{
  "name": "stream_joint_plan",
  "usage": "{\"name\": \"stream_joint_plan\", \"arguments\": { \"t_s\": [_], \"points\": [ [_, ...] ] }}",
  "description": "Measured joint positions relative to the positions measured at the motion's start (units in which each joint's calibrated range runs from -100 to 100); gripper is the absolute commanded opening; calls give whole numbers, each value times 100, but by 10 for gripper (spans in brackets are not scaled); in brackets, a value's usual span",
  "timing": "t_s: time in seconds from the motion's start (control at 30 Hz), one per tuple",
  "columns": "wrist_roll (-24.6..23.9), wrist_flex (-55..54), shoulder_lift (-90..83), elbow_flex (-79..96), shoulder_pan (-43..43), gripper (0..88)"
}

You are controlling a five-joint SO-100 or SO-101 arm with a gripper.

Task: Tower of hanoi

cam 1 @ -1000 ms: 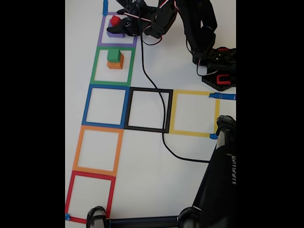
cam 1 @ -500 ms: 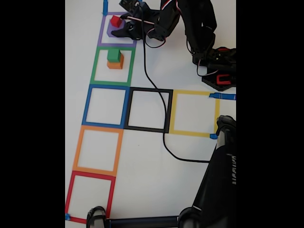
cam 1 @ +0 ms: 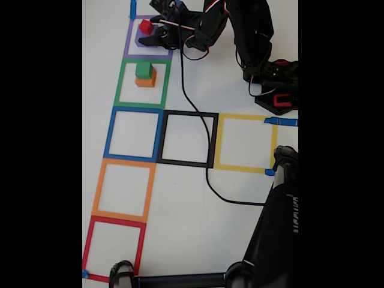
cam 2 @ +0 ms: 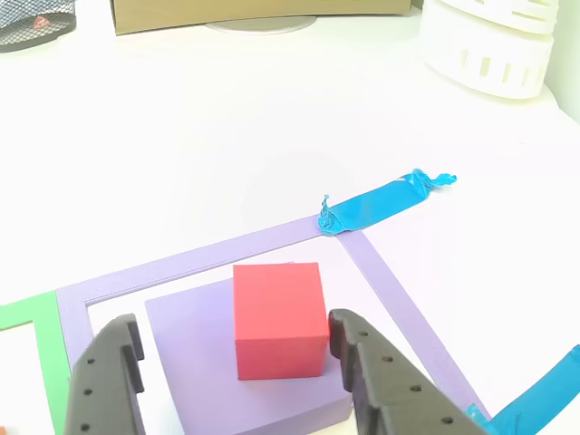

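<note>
The gripper stands open, its two dark perforated fingers spread to either side of the red cube with a clear gap on the left side only, so it holds nothing. In the other view the red cube sits between the fingers and a little ahead of their tips, resting on top of the purple cube, which lies flat beneath the gripper inside the purple tape square. Beyond the gripper, at that square's far corner, a crumpled strip of blue tape is stuck to the white table; farther off stand a white slotted cylinder and a cardboard box. In the fixed view the gripper reaches in from the right over the purple cube, with the red cube just at its tips. The next square down from the gripper, outlined in green tape, holds the green cube stacked on the orange cube, near the gripper but apart from it. A black cable trails away from the arm across the table.
</note>
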Motion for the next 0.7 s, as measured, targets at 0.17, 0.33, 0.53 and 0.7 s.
{"name": "stream_joint_plan", "arguments": {
  "t_s": [0.17, 0.33, 0.53, 0.7],
  "points": [
    [0, 0, 0, 0, -35, 154],
    [0, 0, 0, 0, -23, 100],
    [0, 0, 0, 0, -94, 62],
    [0, 0, 0, 0, -94, 39]
  ]
}}
